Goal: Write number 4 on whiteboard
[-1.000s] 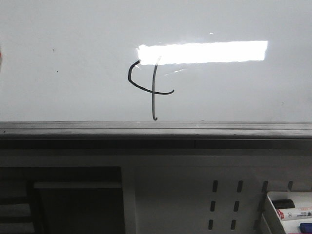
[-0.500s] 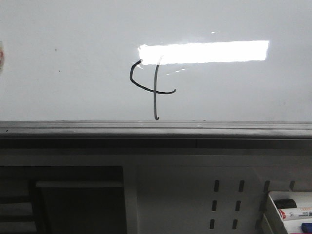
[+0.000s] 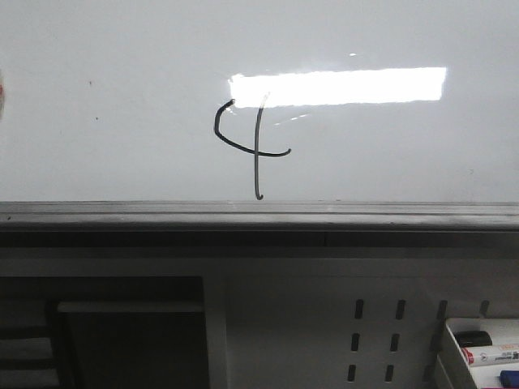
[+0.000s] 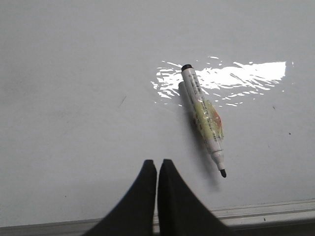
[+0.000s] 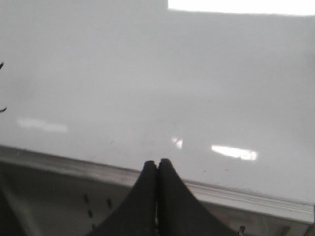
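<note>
The number 4 [image 3: 255, 146] is drawn in thin black marker on the whiteboard [image 3: 122, 146], just below a bright glare and above the dark bottom rail [image 3: 243, 215]. In the left wrist view a capless marker [image 4: 204, 118] lies on the whiteboard [image 4: 74, 123], its black tip towards the rail. My left gripper [image 4: 157, 162] is shut and empty, a little to the side of the marker's tip and apart from it. My right gripper [image 5: 158, 161] is shut and empty over the board's lower edge [image 5: 236, 194]. Neither gripper shows in the front view.
Below the rail is a grey panel with slot holes [image 3: 377, 340]. A white tray [image 3: 448, 348] with several markers sits at the lower right. A dark opening [image 3: 122, 340] is at the lower left. Ends of the black strokes [image 5: 2, 65] show at the edge of the right wrist view.
</note>
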`<move>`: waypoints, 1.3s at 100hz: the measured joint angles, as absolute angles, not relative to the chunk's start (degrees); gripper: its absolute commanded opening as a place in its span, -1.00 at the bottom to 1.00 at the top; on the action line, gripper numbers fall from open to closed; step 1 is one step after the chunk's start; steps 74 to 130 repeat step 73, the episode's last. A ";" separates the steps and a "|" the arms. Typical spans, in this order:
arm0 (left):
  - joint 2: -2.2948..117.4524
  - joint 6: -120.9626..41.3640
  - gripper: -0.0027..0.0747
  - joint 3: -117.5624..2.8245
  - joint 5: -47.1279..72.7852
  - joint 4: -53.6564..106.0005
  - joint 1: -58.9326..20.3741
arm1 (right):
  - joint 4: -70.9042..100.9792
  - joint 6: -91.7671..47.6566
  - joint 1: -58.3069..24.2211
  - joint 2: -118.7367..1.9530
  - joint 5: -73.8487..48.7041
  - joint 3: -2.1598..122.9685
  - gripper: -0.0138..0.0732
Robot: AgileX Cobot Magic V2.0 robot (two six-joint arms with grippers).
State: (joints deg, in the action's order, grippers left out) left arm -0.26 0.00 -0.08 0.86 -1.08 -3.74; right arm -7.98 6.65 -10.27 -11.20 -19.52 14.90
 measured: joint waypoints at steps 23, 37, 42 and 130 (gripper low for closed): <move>-0.26 0.00 -0.98 -0.08 0.86 -1.08 -3.74 | -7.21 6.74 -1.34 -0.19 -5.79 0.81 -0.85; -0.26 0.00 -0.98 -0.08 0.86 -1.08 -3.74 | -7.12 6.74 -1.09 0.47 -2.90 -0.42 -0.85; -0.26 0.00 -0.98 -0.08 0.86 -1.08 -3.74 | -7.12 6.74 -1.01 0.47 -2.85 -0.42 -0.85; -0.26 0.00 -0.98 -0.08 0.86 -1.08 -3.74 | -7.09 6.74 -0.96 0.47 -3.21 -0.42 -0.85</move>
